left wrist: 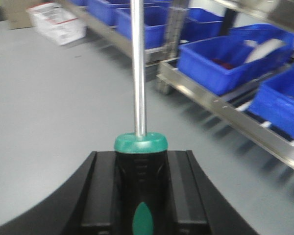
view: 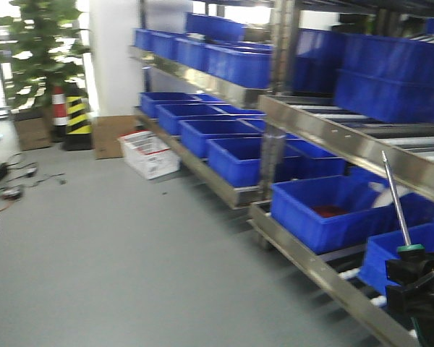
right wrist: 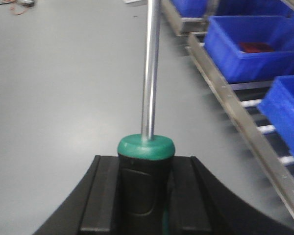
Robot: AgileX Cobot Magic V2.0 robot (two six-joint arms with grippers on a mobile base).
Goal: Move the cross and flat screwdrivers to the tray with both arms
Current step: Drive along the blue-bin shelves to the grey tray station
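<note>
The left gripper (left wrist: 140, 166) has its fingers (left wrist: 100, 191) pinched on the black-and-green handle of one screwdriver (left wrist: 138, 122), and the right gripper (right wrist: 146, 171) clamps its fingers (right wrist: 183, 191) on the other screwdriver (right wrist: 150, 98) likewise, each silver shaft jutting out over grey floor (view: 130, 253) beside the steel rack (view: 333, 134) of blue bins (view: 325, 210). The tray shows in no view (so its place relative to the rack cannot be told). I judge the danger is a long shaft clipping the rack's rail or a bin on a swing, levering the rubbery handle loose.
</note>
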